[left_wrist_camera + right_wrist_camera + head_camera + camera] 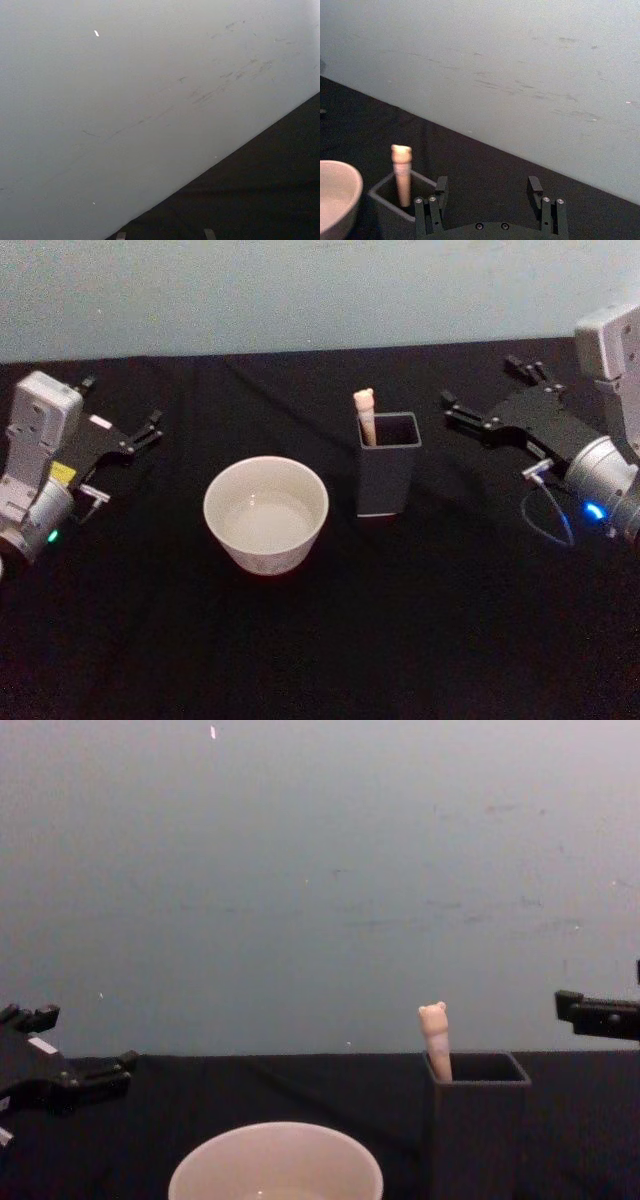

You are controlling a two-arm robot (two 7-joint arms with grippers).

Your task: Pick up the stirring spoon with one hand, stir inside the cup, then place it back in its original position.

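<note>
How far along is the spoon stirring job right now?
Nothing looks done: the stirring spoon stands in the box holder. In hand: the right gripper hovers open beside it, gripping nothing; the left gripper sits at the far left. Left: grasp, stir in the cup, return it.

Dim, even light, perhaps from overhead.

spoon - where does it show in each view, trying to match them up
Head view: the spoon stands in the box, right of centre, with the cup to its left.
Right wrist view: spoon at lower left, its handle rising from the box.
Chest view: spoon at lower right, above the box rim.
Left wrist view: faces wall and table.
Shared landmark: the box.
</note>
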